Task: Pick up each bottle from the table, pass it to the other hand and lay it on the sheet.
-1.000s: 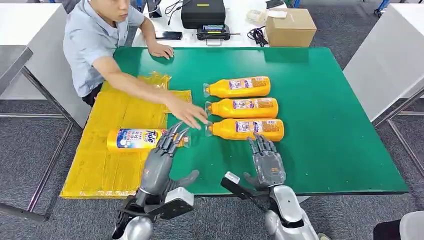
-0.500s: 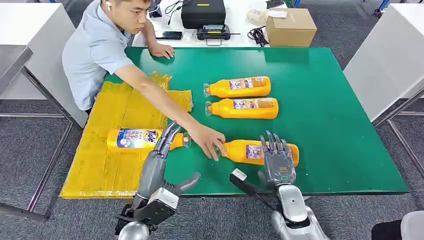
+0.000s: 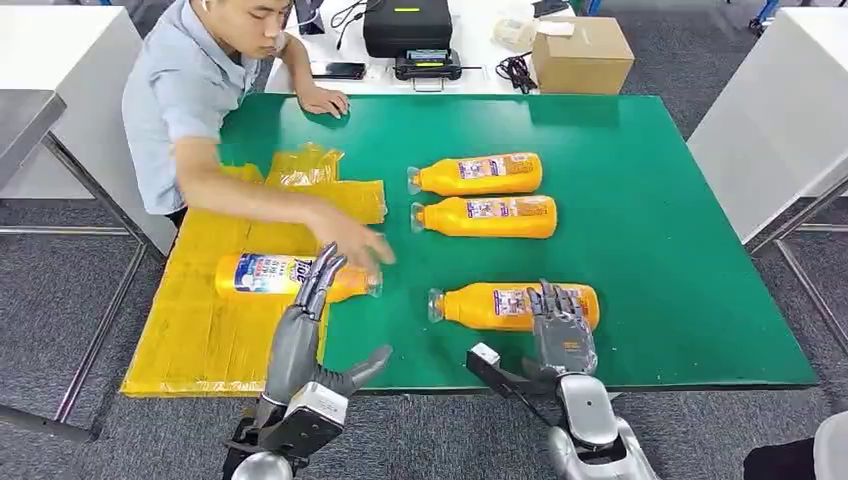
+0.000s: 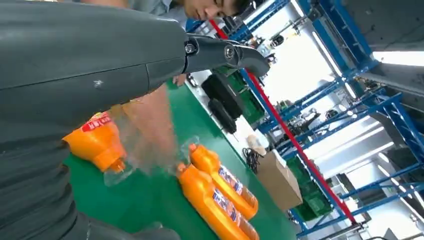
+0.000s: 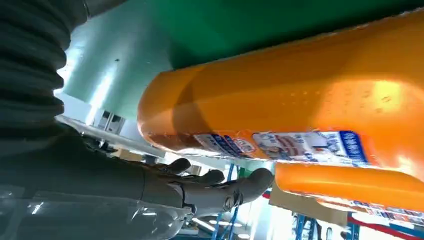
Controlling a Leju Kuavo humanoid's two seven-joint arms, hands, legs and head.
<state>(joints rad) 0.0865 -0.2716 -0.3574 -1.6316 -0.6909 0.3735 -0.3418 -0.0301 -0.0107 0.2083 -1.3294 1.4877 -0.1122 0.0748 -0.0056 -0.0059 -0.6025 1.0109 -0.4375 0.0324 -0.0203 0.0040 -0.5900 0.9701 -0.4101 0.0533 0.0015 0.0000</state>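
Note:
Three orange bottles lie on the green table (image 3: 650,200): a far one (image 3: 478,174), a middle one (image 3: 487,216) and a near one (image 3: 505,305) close to the front edge. My right hand (image 3: 560,325) hovers with spread fingers over the near bottle's (image 5: 300,85) base end; I cannot tell whether it touches. A fourth bottle (image 3: 270,277), with a blue label, lies on the yellow sheet (image 3: 200,330). My left hand (image 3: 305,320) stretches open beside that bottle's neck, holding nothing.
A person leans in at the table's left, one hand (image 3: 350,240) blurred above the sheet bottle's cap, the other (image 3: 322,101) resting on the far edge. A cardboard box (image 3: 580,55) and a black case (image 3: 405,25) stand behind the table.
The person slid the nearest bottle toward the front edge, then pulled their hand back toward the sheet. My right hand drew back and right and now sits over that bottle.

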